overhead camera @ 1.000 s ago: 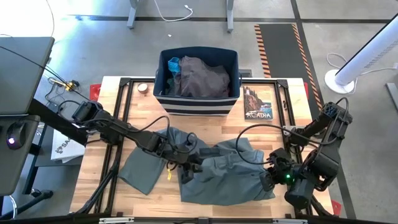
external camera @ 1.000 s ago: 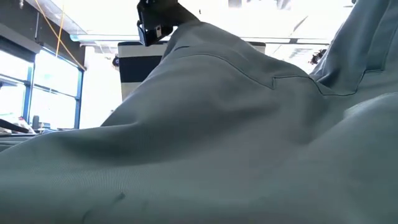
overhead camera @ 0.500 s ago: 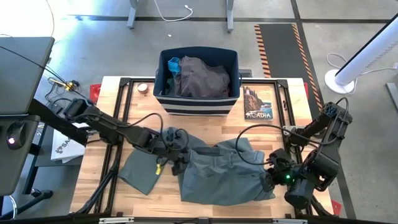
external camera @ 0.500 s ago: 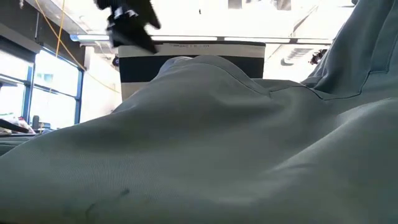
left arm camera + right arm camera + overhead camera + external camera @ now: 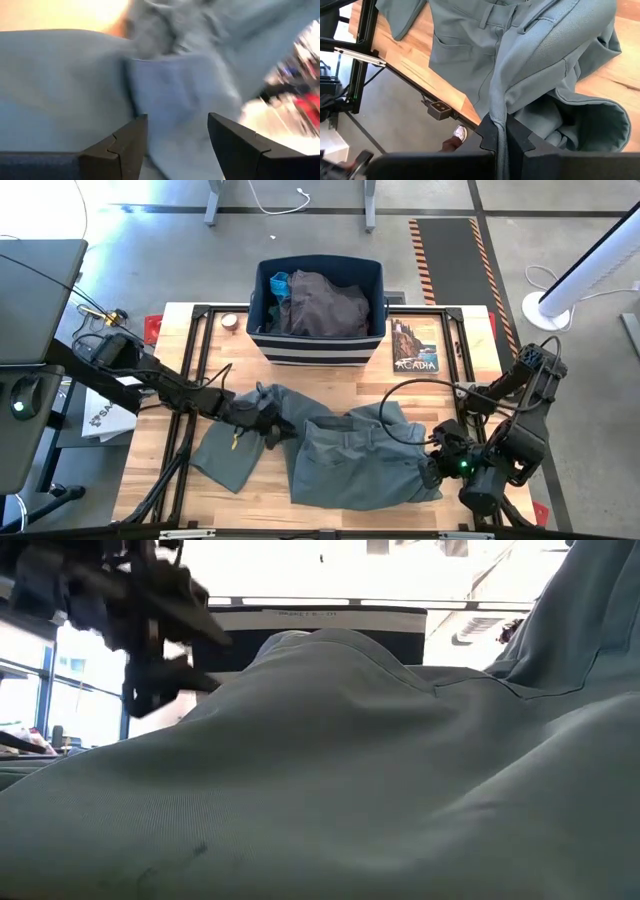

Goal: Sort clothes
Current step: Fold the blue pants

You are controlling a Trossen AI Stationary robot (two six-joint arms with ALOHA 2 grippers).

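Observation:
A grey-green garment (image 5: 350, 455) with a pocket and belt loops lies spread on the wooden table. My left gripper (image 5: 268, 424) is open just above the garment's left part; it also shows in its wrist view (image 5: 177, 145) and in the low view (image 5: 165, 670). My right gripper (image 5: 433, 468) is shut on the garment's right part. A dark grey-brown piece (image 5: 322, 305) and a bright blue piece (image 5: 279, 281) lie in the navy striped bin (image 5: 315, 350). The other clothes are out of view. My right gripper pinches a bunched fold of the grey-green garment (image 5: 499, 112) between its two fingers (image 5: 520, 137). The fold stands up between the fingers and is raised above the table, as the right wrist view shows. The rest of the garment lies on the table.
The navy bin stands at the table's far middle. A booklet (image 5: 414, 347) lies to its right and a small roll (image 5: 230, 322) to its left. Bare wood (image 5: 500, 370) shows at the far right and along the left edge. A shoe (image 5: 459, 133) shows below the table's edge.
My left gripper has gone toward the table's left edge, from the garment's middle to its left part. The peak of cloth that stood up under it has sunk lower but still stands up as a hump. My right gripper has kept still with its fold.

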